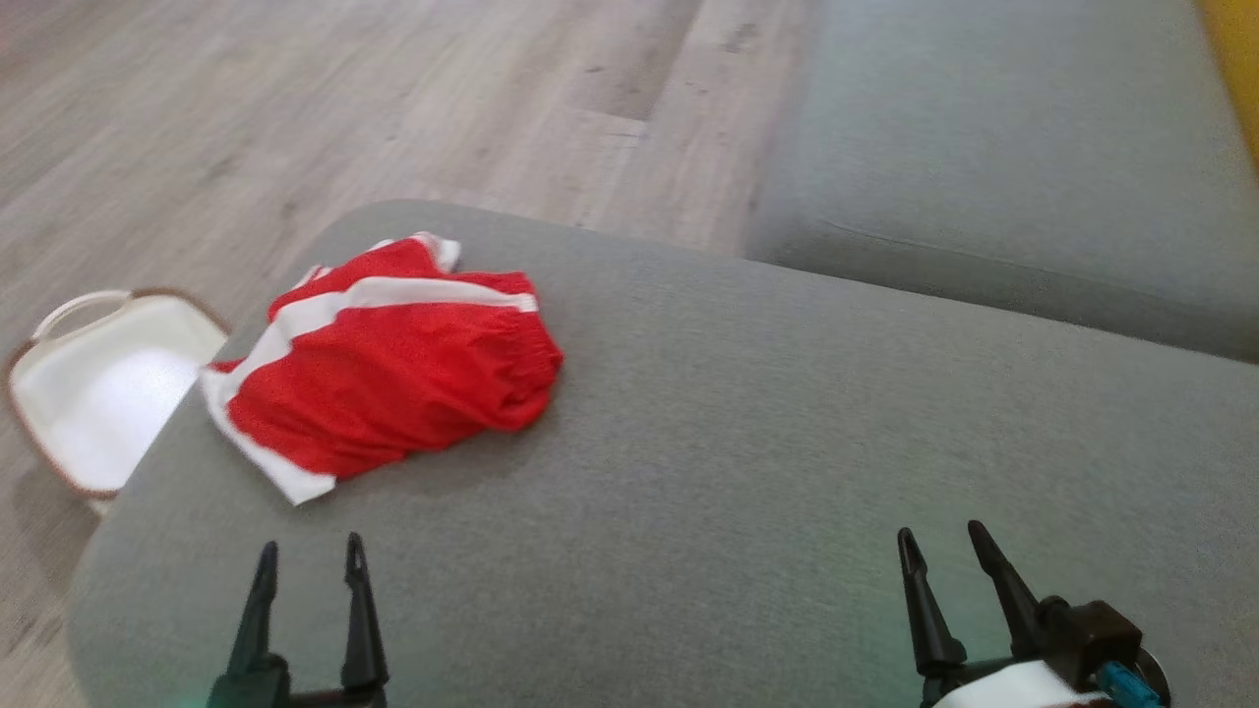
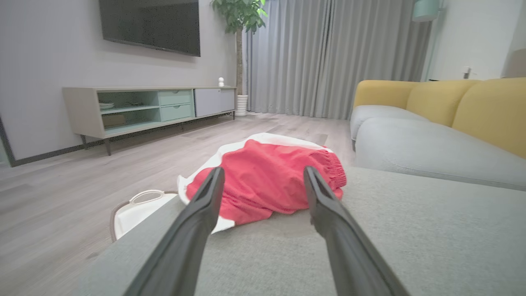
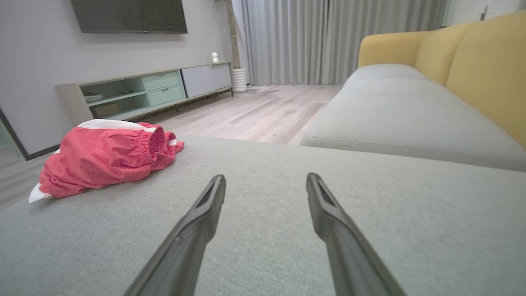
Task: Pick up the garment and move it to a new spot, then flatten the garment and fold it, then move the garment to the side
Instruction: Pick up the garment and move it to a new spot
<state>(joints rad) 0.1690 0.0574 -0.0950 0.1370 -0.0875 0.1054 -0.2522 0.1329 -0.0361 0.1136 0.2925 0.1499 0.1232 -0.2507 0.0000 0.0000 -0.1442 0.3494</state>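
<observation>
Garment [image 1: 393, 374]: red shorts with white trim, lying loosely bunched on the far-left part of the grey seat cushion [image 1: 787, 413], elastic waistband toward the right. One white hem corner sits at the cushion's left edge, just above a white basket [image 1: 98, 393] on the floor.

Left gripper [image 1: 311, 543]: fingers spread wide, empty, near edge of the cushion, pointed at the shorts but not touching them. Right gripper [image 1: 940, 531]: also spread wide, empty, well apart from the cloth on the near right.

Risks, as judged:
- Cloth is close to the edge. A finger that pushes rather than pinches could slide it off into the basket or onto the floor.
- Layers are heaped. A pinch may take only the top layer, or several at once, and the shorts would then hang twisted and be hard to flatten.
- The right arm has a long reach across, so it may arrive late and cause uneven lifting.
</observation>
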